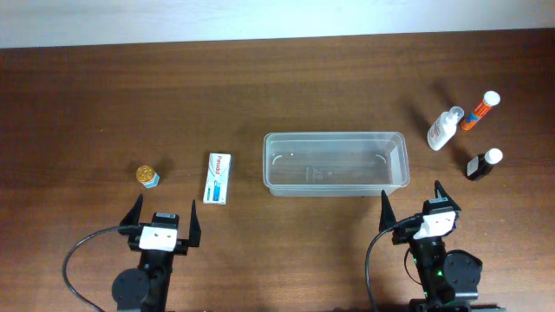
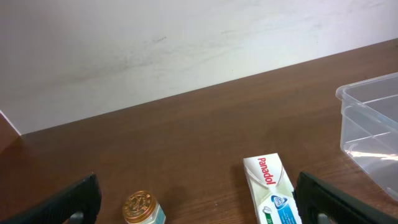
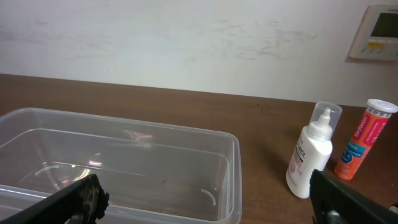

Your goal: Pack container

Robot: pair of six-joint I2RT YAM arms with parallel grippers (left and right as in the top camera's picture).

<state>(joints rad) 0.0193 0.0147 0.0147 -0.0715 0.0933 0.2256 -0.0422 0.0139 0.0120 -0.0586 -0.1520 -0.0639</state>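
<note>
**Container position relative to both sets of jaws**

1. Container (image 1: 335,163): I see the clear rectangular bin upright in the middle of the wooden surface (image 1: 87,104), long side facing both arms. Nothing lies inside it.

2. Left jaws: released, fingers spread wide, holding nothing. They sit at the near edge of the surface, well apart from the container, which lies ahead and to their right. In the left wrist view only the bin's corner (image 2: 373,124) shows, at the right edge. A white Panadol box (image 1: 218,178) lies flat between these jaws and the bin. A small gold-lidded jar (image 1: 147,176) stands left of the box.

3. Right jaws: released, fingers spread, holding nothing. They sit just short of the container's near right corner. From overhead I cannot tell whether the left finger touches the rim. The right wrist view shows the bin (image 3: 124,168) filling the left half.

4. Right of the container stand a white pump bottle (image 1: 443,129), an orange tube (image 1: 479,111) and a dark white-capped bottle (image 1: 484,164), all clear of the bin.
</note>
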